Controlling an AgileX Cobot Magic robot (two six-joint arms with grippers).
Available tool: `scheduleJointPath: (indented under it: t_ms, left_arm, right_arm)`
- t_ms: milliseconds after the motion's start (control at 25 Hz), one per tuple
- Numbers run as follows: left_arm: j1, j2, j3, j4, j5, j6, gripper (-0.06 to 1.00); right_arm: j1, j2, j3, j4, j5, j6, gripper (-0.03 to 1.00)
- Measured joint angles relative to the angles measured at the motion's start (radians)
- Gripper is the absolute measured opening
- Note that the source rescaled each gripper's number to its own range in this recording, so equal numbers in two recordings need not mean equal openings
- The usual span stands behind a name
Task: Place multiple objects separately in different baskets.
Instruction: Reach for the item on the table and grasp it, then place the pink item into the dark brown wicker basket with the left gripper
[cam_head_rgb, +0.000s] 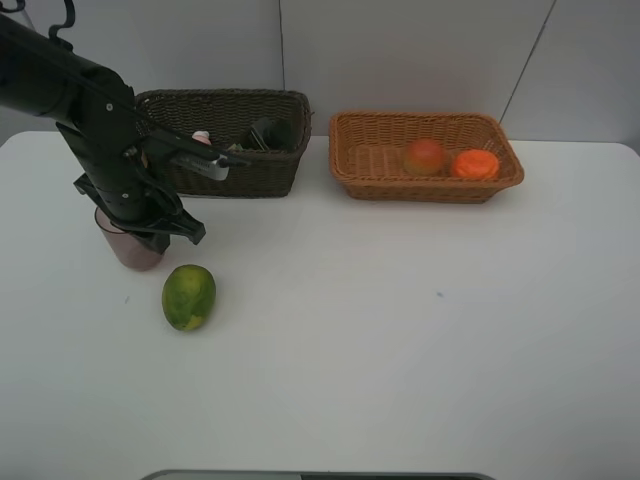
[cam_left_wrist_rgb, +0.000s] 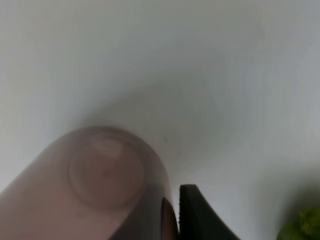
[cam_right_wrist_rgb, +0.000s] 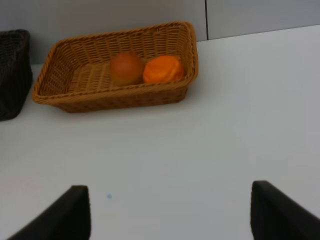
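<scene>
Black left arm (cam_head_rgb: 70, 85) of thick rounded tubular links, thin black cable (cam_head_rgb: 65, 18) looped by its upper link, pale grey plate (cam_head_rgb: 207, 166), perhaps a label, near the wrist, left gripper (cam_head_rgb: 150, 238) with matte black wedge-shaped fingers (cam_left_wrist_rgb: 200, 220), right gripper (cam_right_wrist_rgb: 170, 210) dark, blurred.

peach (cam_head_rgb: 425, 156) and orange (cam_head_rgb: 474, 163) in shallow basket (cam_head_rgb: 420, 190), right of deep basket (cam_head_rgb: 260, 176); cup (cam_head_rgb: 130, 256), oval fruit (cam_head_rgb: 189, 297) in front

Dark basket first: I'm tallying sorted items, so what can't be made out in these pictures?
Dark basket contents, high view: near wall and left arm hide most; only a pink tip and dark shape show.
Mauve cup, left wrist view: blurred, cut off by the edge, left gripper pinching its wall.
Green fruit, same view: only a corner sliver.
</scene>
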Motion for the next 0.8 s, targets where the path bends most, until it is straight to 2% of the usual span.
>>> scheduleJointPath:
  t_ms: [640, 800]
  left_arm:
    - [0.0, -0.029, 0.0, -0.002, 0.006, 0.0, 0.0]
    - [0.0, -0.098, -0.023, 0.0, 0.07, 0.0, 0.0]
  right_arm:
    - [0.0, 0.0, 0.0, 0.0, 0.0, 0.0, 0.52]
    - [0.0, 0.0, 0.0, 0.0, 0.0, 0.0, 0.52]
